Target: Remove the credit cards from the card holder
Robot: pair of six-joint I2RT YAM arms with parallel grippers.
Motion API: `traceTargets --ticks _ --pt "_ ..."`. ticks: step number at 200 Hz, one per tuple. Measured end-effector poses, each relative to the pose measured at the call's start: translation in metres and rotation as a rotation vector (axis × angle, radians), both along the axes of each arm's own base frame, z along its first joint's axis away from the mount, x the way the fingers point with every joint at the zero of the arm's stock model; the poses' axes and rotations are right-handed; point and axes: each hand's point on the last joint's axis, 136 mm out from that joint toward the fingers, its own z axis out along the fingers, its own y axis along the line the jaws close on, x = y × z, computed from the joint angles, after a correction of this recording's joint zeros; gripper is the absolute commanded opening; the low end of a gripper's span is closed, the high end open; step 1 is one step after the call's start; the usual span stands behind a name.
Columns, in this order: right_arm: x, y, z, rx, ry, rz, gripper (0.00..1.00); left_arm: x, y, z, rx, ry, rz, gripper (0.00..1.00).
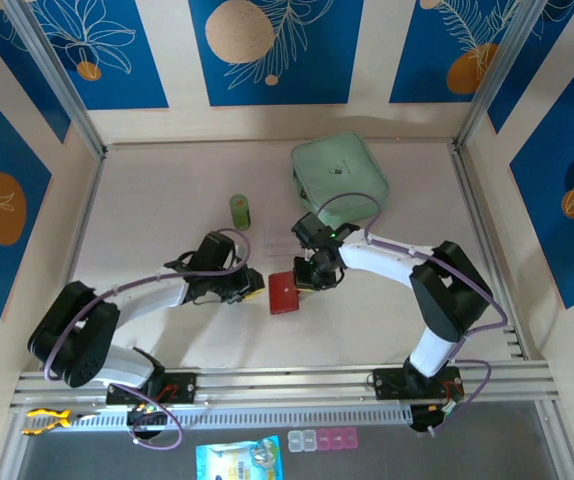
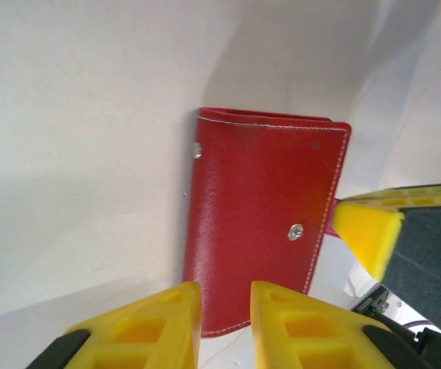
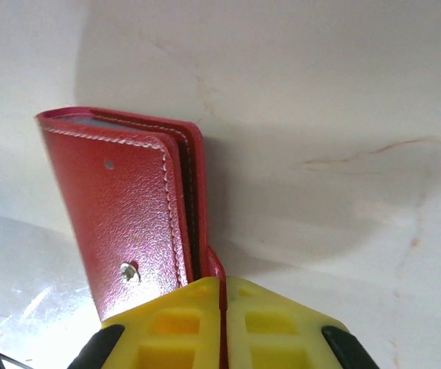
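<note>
**A:** From above, where does it sit?

**B:** The small flat red leather-look card holder (image 1: 283, 295) lies mid-bench, between the two arms. The left pincer (image 1: 250, 291) is at its left edge and the right pincer (image 1: 312, 280) at its far right corner. The pale bench (image 1: 167, 340) is bare to the near side and the left. A green cylinder (image 1: 240, 210) stands farther back, and a mint-green zip pouch (image 1: 339, 172) lies at the back, just right of centre. Both are well apart from the card holder.

**A:** And the left wrist view?

**B:** The card holder (image 2: 259, 192) lies flat with its silver snap stud (image 2: 295, 231) facing up. The left pincer (image 2: 226, 319) is released. Its yellow fingers stand a narrow slit apart, with their tips over the holder's near edge. A pink-red closure tab (image 2: 331, 207) runs off the right edge to a yellow finger (image 2: 366, 231) of the right pincer.

**A:** The right wrist view?

**B:** The right pincer (image 3: 222, 296) is clenched on the closure tab, with a red strip pinched between its fingers. The stitched front cover stands slightly off the back one, and a greyish inner edge shows at the far end. Bare bench lies beyond and to the right.
</note>
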Motion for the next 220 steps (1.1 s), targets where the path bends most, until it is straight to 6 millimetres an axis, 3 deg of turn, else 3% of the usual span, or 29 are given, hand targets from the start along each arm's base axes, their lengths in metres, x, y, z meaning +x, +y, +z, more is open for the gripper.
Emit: traceTargets --ticks 31,62,97,141,179,220 --pt "-0.001 -0.008 0.011 -0.008 -0.009 0.010 0.07 0.008 0.013 0.005 0.010 -0.026 0.021 0.26" --pt "0.000 -0.001 0.023 -0.003 -0.022 0.043 0.06 0.013 0.024 0.005 0.023 -0.033 0.038 0.27" --pt "0.004 0.029 0.044 0.030 -0.063 0.119 0.06 0.015 0.033 0.009 0.031 -0.051 0.038 0.29" --pt "0.001 0.066 0.050 0.031 -0.075 0.210 0.06 0.013 0.042 0.013 0.037 -0.072 0.041 0.29" --pt "-0.002 0.058 0.047 0.000 -0.057 0.204 0.06 0.009 0.042 0.011 0.029 -0.064 0.031 0.27" --pt "-0.004 0.029 0.034 -0.047 -0.029 0.162 0.06 0.006 0.037 -0.008 0.034 0.000 0.009 0.25"
